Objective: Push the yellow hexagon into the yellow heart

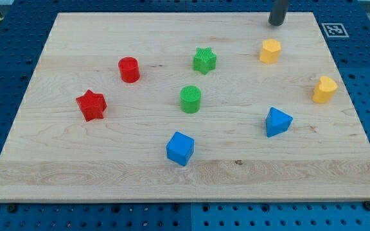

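Observation:
The yellow hexagon (270, 51) sits on the wooden board near the view's top right. The yellow heart (324, 89) lies below and to the right of it, near the board's right edge, with a clear gap between the two. My tip (276, 24) rests at the top of the board, just above the yellow hexagon and slightly to its right, not touching it.
A green star (204, 59) and a green cylinder (190, 99) stand mid-board. A red cylinder (128, 69) and a red star (91, 105) are at the left. A blue cube (180, 148) and a blue triangular block (277, 121) lie lower down. A marker tag (334, 29) sits off the board's top right corner.

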